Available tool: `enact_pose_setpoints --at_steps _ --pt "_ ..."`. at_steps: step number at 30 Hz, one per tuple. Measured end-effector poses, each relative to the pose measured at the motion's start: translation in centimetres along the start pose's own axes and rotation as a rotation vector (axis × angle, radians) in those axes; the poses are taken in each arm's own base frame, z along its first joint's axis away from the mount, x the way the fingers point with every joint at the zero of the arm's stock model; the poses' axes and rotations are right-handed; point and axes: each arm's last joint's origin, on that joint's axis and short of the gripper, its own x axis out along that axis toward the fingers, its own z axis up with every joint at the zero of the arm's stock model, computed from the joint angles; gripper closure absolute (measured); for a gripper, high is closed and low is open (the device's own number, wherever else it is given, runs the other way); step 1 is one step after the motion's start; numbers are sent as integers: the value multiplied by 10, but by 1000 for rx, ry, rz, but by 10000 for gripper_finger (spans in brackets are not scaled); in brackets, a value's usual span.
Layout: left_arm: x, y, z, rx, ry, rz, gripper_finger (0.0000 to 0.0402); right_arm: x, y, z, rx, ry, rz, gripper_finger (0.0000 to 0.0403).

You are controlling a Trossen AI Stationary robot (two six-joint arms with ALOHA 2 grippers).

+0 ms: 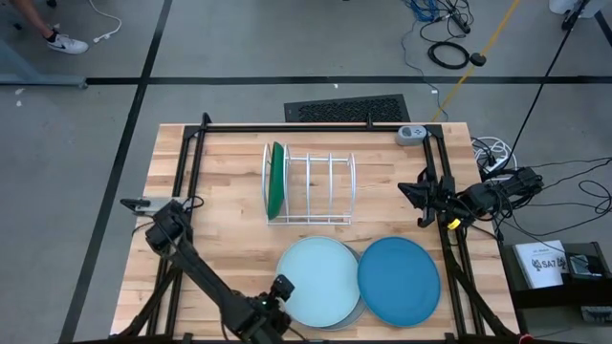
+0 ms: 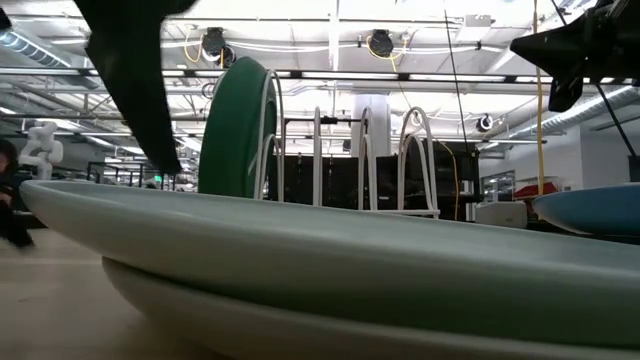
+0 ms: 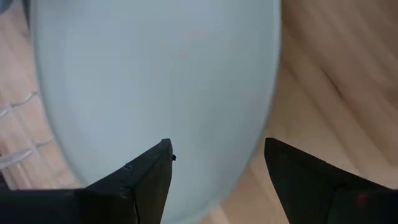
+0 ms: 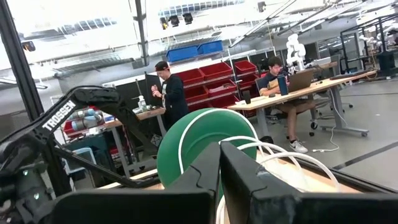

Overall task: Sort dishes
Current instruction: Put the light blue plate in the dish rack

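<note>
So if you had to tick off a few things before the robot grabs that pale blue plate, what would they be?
1. Left gripper open at the pale blue plate edge: ok.
2. Plate gripped: not ok, the fingers are apart.
3. Free slots in the wire rack beside the green plate: ok.
4. Right gripper parked away at the table's side: ok.
5. Another plate under the pale one: ok, grey rim visible.
6. Medium blue plate clear of the pale one: cannot tell.

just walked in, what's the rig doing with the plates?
It is sorting dishes into the white wire rack. The dark green plate already stands upright in the rack's end slot. The left gripper is open over the pale light blue plate, which lies on a grey plate at the table's near edge. The medium blue plate lies beside them. The right gripper waits by the rack.
</note>
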Motion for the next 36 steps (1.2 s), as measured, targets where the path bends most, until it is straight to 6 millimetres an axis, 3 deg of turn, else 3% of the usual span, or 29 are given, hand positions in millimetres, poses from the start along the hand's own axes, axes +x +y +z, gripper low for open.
enact_pose_setpoints --at_steps 6,9,15,17,21,28,33,36 --pt "15 -9 3 7 8 4 164 0 0 1 -10 -10 0 394" --pt "16 -8 3 6 9 33 211 0 0 1 -11 -10 0 394" --pt "12 -5 3 8 1 14 367 0 0 1 -11 -10 0 394" --pt "11 -3 3 4 -3 -3 387 0 0 1 -11 -10 0 394" --pt "6 0 3 31 19 -24 391 0 0 1 -11 -10 0 394" --pt "-38 25 17 37 33 -63 397 0 0 1 -11 -10 0 394" --pt "-82 51 26 7 -6 -77 398 0 0 1 -12 -10 0 394" --pt "-111 72 28 -105 -36 -38 398 0 0 1 -11 -10 0 394"
